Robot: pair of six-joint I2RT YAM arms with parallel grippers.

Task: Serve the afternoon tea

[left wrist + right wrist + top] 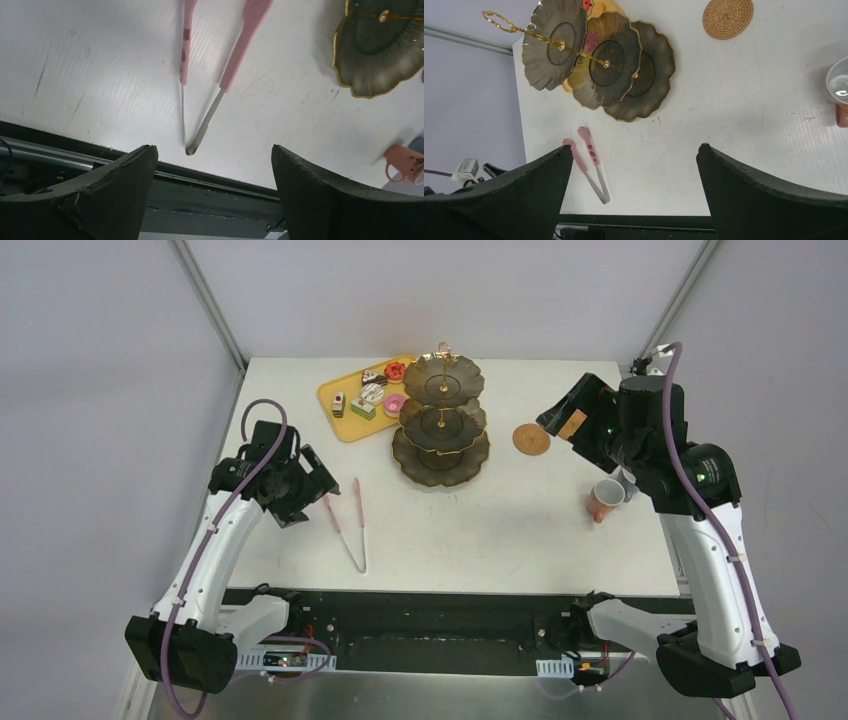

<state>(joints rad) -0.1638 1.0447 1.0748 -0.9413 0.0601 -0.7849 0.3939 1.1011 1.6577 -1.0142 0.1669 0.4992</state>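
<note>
The dark three-tier scalloped stand (441, 430) with its gold rod stands at the table's back middle and all tiers look bare; it also shows in the right wrist view (599, 55). Small assorted cakes (372, 395) lie on a yellow tray (338, 420) left of it. Two woven coasters lie right of the stand. The pinkish cup (605, 500) stands at the right, with the blue-grey cup (628, 486) behind it, partly hidden by the right arm. My left gripper (312, 482) is open and empty beside pink tongs (347, 523). My right gripper (560, 420) is open and empty, raised near the coasters.
The pink tongs (227, 65) lie on the table left of centre, hinge toward the near edge. The table's front edge and black rail (210, 180) run below my left gripper (211, 150). Grey walls enclose the back and sides.
</note>
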